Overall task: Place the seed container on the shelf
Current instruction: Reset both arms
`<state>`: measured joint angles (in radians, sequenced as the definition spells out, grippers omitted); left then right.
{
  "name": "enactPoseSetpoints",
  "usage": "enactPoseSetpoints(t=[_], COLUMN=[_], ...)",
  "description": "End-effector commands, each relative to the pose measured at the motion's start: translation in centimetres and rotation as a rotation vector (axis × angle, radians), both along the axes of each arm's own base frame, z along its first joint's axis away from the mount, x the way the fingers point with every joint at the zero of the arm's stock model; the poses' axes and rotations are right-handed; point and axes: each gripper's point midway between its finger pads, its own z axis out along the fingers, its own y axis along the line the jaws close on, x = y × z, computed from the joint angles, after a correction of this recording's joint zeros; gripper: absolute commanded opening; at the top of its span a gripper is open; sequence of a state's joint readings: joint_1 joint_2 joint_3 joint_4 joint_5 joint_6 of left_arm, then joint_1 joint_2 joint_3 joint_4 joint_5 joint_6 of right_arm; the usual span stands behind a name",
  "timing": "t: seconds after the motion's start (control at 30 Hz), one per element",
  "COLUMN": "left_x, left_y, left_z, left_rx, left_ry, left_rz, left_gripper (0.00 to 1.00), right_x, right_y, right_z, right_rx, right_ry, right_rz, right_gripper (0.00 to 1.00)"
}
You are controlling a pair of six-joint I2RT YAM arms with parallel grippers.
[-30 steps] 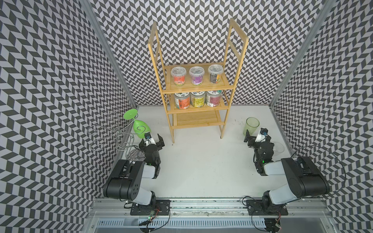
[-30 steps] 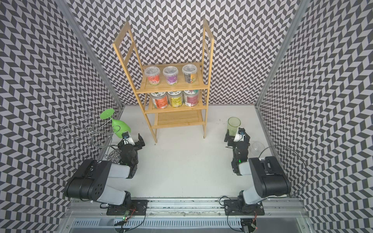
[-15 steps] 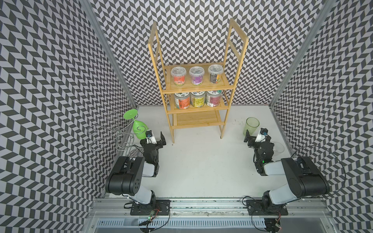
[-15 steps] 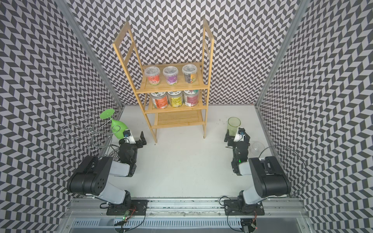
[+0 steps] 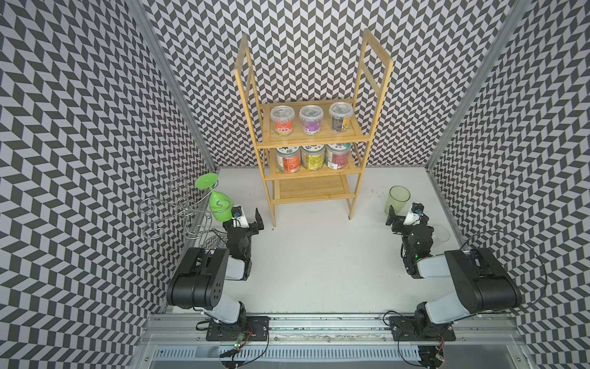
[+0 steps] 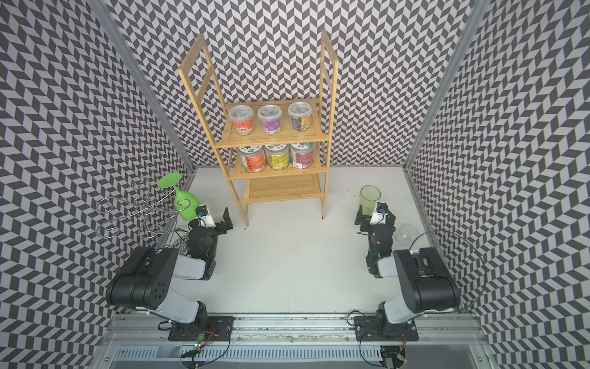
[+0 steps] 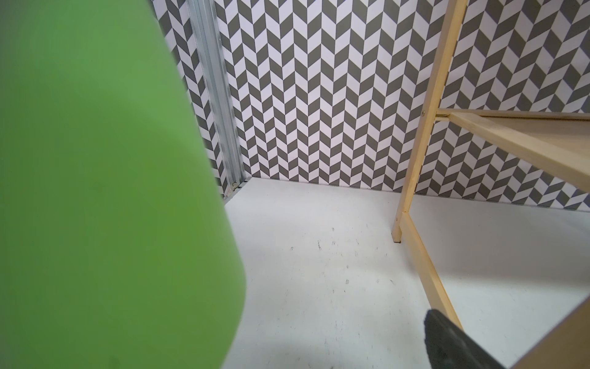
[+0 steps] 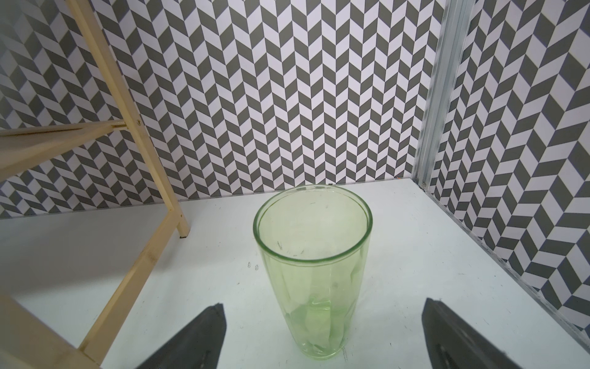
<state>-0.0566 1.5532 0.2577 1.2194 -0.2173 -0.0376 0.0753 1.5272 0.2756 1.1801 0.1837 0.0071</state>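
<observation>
My left gripper [image 5: 246,220] and right gripper [image 8: 324,305] gape empty. Goblet [image 7: 95,159] close beside the left, tumbler [image 8: 313,271] just ahead of the right: if I swing carelessly, one topples.

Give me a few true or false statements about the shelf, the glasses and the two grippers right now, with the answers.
1. The shelf holds six lidded containers, three on each of two boards. True.
2. The right gripper is shut on the green tumbler. False: its jaws stand open, clear of the tumbler.
3. The shelf's lowest board is bare. True.
4. The green wine glass stands upright on the table. False: it hangs upside down from the wire stand.
5. The left gripper holds a container. False: it is open and empty.
</observation>
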Motion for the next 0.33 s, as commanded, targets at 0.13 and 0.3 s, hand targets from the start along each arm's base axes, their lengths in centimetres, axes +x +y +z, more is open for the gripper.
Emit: enactPoseSetpoints(t=[0.13, 0.3], left_x=[-0.14, -0.17], left_y=[0.01, 0.01], left_z=[0.59, 0.63], left_rx=[0.014, 0.013], left_ry=[-0.026, -0.029], left_rz=[-0.007, -0.007], left_gripper=[1.00, 1.00], right_x=[0.20, 0.01], right_y=[0.03, 0.01], right_z=[0.29, 0.50], right_rx=[-0.001, -0.002], right_ry=[-0.023, -0.031], right_rz=[0.007, 0.008], right_gripper=[1.00, 0.99])
